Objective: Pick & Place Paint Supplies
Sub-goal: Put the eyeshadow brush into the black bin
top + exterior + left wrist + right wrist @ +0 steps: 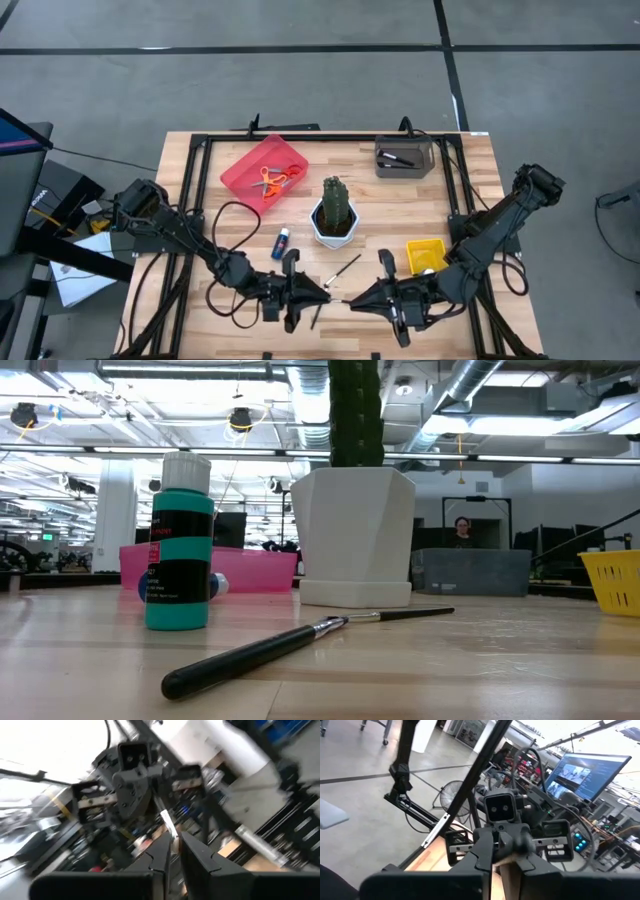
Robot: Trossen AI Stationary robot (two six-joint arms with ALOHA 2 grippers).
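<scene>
— Where are the two arms?

— Both reach to the front edge of the wooden table [480,190]. The left gripper [322,295] and the right gripper [355,298] point at each other, tips almost touching.

— What does the left one hold?

— Its fingers [200,857] stand nearly together. A thin paintbrush with a pale ferrule [167,822] runs into the narrow gap between them.

— And the right one?

— Its fingers [480,852] are pressed together. Whether they also pinch this brush, I cannot tell.

— Where are the other supplies?

— A second thin dark-handled paintbrush [345,268] lies flat on the table, between the grippers and the green cactus in the white pot [320,232]. A small teal paint bottle with a white cap [180,545] stands upright, to the left of the pot. The small orange-handled scissors [270,181] lie inside the red plastic tray [240,165], at the far left part of the table.
</scene>
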